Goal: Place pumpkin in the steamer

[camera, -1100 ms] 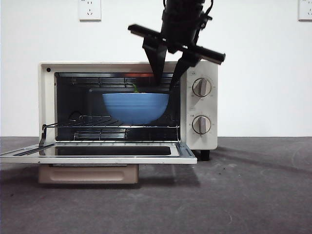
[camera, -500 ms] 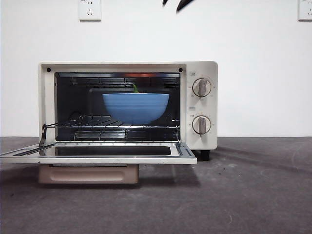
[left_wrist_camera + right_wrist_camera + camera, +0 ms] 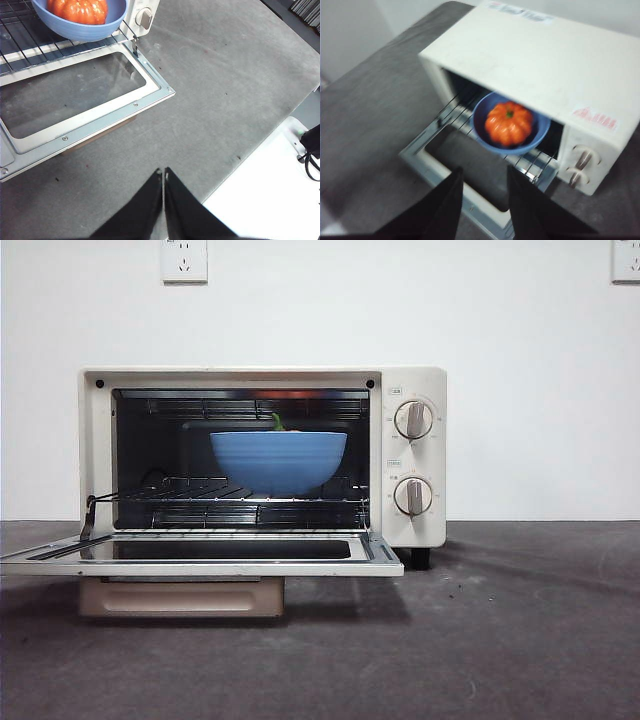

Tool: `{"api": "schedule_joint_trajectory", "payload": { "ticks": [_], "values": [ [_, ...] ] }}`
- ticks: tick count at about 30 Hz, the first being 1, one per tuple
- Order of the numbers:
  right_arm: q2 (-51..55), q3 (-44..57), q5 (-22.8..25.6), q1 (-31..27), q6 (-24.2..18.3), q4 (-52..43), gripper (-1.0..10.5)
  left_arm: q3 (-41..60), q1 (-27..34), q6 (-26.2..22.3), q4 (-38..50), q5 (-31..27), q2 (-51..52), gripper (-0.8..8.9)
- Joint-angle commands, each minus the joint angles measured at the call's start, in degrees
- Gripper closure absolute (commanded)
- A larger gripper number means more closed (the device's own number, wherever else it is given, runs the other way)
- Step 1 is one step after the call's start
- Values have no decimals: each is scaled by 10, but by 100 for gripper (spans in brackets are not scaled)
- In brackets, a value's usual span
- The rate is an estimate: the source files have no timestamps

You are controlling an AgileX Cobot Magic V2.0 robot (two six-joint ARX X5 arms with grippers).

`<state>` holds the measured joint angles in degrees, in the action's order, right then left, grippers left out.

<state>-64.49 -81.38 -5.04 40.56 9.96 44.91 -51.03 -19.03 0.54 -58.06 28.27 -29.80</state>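
Front view: showed the steamer [image 3: 262, 465] with its door [image 3: 200, 552] dropped flat, a blue bowl [image 3: 278, 460] resting on the wire rack [image 3: 230, 490] inside, only a sliver of green stem peeking above the rim. Showed no arm anywhere in this picture. Judged the placing done, the bowl serving as a carrier so the round fruit would not roll on the bars.

Left wrist view: looked down on the table [image 3: 225, 90] from beside the open door, the pumpkin [image 3: 78, 10] sitting in the bowl at the steamer's mouth. Found the left gripper [image 3: 163, 172] clenched on nothing, tips pressed together, well apart from the appliance; presumably parked as the waiting arm.

Right wrist view: hovered above and in front of the steamer, somewhat blurred. Saw the pumpkin centred in the bowl, stem upward, on the rack. Found the right gripper [image 3: 485, 172] released, jaws spread and empty, clear of the bowl, probably the arm that had delivered it.
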Motion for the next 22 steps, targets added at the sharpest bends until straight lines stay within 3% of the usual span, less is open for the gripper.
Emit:
{"api": "schedule_joint_trajectory", "payload": {
  "ticks": [1, 7, 13, 22],
  "values": [
    [44, 54, -17, 6, -25, -27, 803, -3, -2, -10, 5, 1, 0, 799],
    [163, 202, -64, 6, -32, -69, 803, -3, -2, -9, 5, 1, 0, 799],
    [242, 296, -142, 6, -38, -91, 803, -3, -2, -1, 5, 1, 0, 799],
    [269, 320, -146, 6, -49, -89, 803, -3, -2, 6, 6, 1, 0, 799]
  ]
}}
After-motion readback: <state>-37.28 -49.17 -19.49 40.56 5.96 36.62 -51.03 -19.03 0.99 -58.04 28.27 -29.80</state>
